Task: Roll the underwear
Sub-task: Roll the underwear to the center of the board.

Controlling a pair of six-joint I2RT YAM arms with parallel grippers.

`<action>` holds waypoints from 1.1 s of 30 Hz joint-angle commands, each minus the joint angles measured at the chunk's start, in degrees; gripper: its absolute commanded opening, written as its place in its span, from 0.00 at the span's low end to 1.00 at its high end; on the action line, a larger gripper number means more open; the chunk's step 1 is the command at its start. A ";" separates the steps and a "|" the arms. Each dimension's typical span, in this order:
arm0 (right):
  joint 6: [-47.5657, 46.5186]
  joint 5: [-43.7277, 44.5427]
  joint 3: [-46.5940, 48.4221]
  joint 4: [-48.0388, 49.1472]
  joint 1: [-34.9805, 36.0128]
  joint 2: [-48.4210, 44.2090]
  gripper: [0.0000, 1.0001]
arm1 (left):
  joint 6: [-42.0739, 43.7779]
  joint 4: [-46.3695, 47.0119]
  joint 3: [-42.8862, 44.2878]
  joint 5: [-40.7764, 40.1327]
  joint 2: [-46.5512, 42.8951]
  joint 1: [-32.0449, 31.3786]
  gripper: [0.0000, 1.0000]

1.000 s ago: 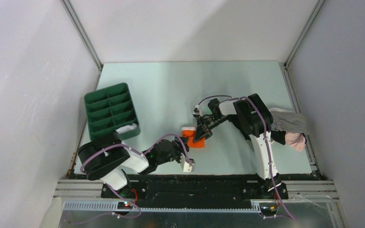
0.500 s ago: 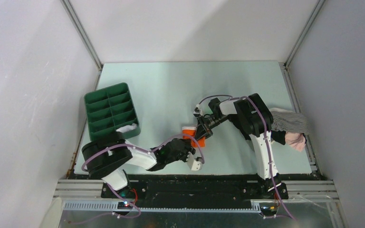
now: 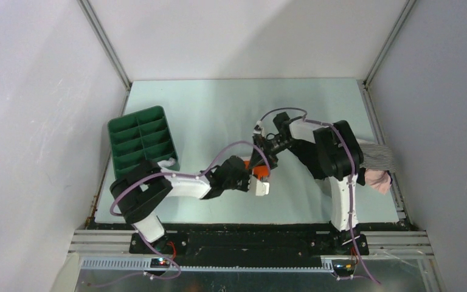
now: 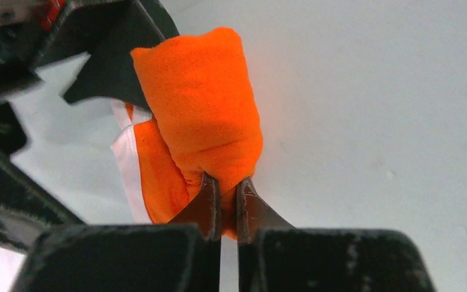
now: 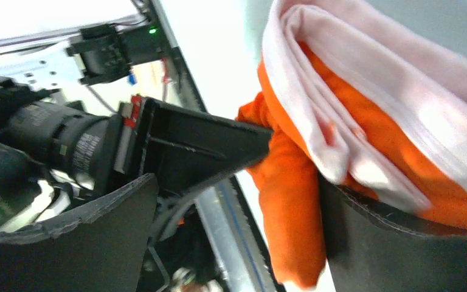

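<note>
1. Left gripper [image 4: 226, 182]: your fingers are clenched on the near end of the underwear [image 4: 200, 115], with a thin fold of orange cloth nipped between the tips.
2. Underwear: an orange roll running away from those fingertips. Its white waistband hangs loose just beside them.
3. Right gripper [image 5: 240, 182]: your fingers are spread wide. The far end of the roll lies against one of them and does not look squeezed.
4. Step, by judgement: the roll looks nearly formed and is being secured. Your next move calls for a firm pinch while the loose band is tucked in, since an early release could let the roll spring open.
5. Table [image 3: 207, 109]: pale green and matte beneath both pairs of fingers.
6. Green tray [image 3: 141, 143]: well apart from the fingers, beyond the left arm's elbow, with something white in a near compartment.
7. Striped garment [image 3: 374, 155]: behind the right arm, well apart from its fingers.
8. Walls [image 3: 231, 36]: plain white, closing in three sides.
</note>
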 commanded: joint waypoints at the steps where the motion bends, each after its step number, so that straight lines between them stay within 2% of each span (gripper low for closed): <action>1: -10.98 14.42 2.99 -4.92 -7.15 -10.46 0.99 | -10.39 -25.08 5.66 20.65 6.12 5.75 0.00; 3: -14.79 15.95 -0.28 -0.92 -10.98 -20.34 1.00 | -7.68 -29.09 7.23 26.20 5.83 7.42 0.00; 4: -15.65 17.07 -4.47 4.86 -13.22 -28.04 0.99 | -6.25 -32.52 7.70 28.12 5.70 7.95 0.00; 5: -17.38 21.81 -7.35 8.34 -14.08 -31.82 0.99 | -4.33 -34.15 8.72 31.76 5.72 8.95 0.00; 6: -18.95 24.22 -13.93 16.95 -15.07 -40.14 0.99 | -3.92 -36.22 9.15 33.06 6.08 9.42 0.00; 7: -22.44 27.89 -18.06 21.06 -15.18 -47.82 0.99 | -3.20 -37.45 10.42 36.29 6.35 10.37 0.00; 8: -24.18 29.54 -26.01 28.79 -14.62 -50.99 0.99 | -2.74 -40.17 11.18 37.03 7.52 11.20 0.00; 10: -29.17 32.85 -34.47 32.45 -11.83 -58.44 0.99 | -1.57 -44.08 14.11 39.60 9.64 12.33 0.00; 11: -34.62 32.51 -37.19 28.40 -10.44 -61.20 0.99 | -0.78 -46.40 15.81 41.13 11.06 12.78 0.00; 13: -42.78 32.17 -40.04 22.55 -4.56 -63.64 0.99 | -0.22 -48.61 18.17 43.01 12.75 14.18 0.00; 14: -46.62 33.24 -41.00 21.80 -0.02 -64.26 0.95 | -0.23 -49.14 19.20 44.14 13.20 14.96 0.00; 15: -47.65 34.45 -43.15 22.97 4.88 -65.05 0.91 | -0.24 -50.10 19.79 44.65 14.02 15.42 0.00; 19: -48.94 42.51 -48.08 34.94 14.60 -64.09 0.83 | -0.35 -53.48 22.75 46.93 16.10 17.14 0.00; 23: -47.14 47.69 -48.64 45.74 19.59 -59.77 0.76 | -1.08 -53.86 23.39 47.88 16.68 17.75 0.00; 27: -47.34 51.18 -48.63 52.02 22.74 -56.05 0.76 | -1.87 -54.72 24.24 48.10 17.49 17.93 0.00; 33: -48.15 49.27 -48.16 53.11 23.12 -50.25 0.75 | -3.87 -56.46 26.87 49.32 19.86 18.85 0.00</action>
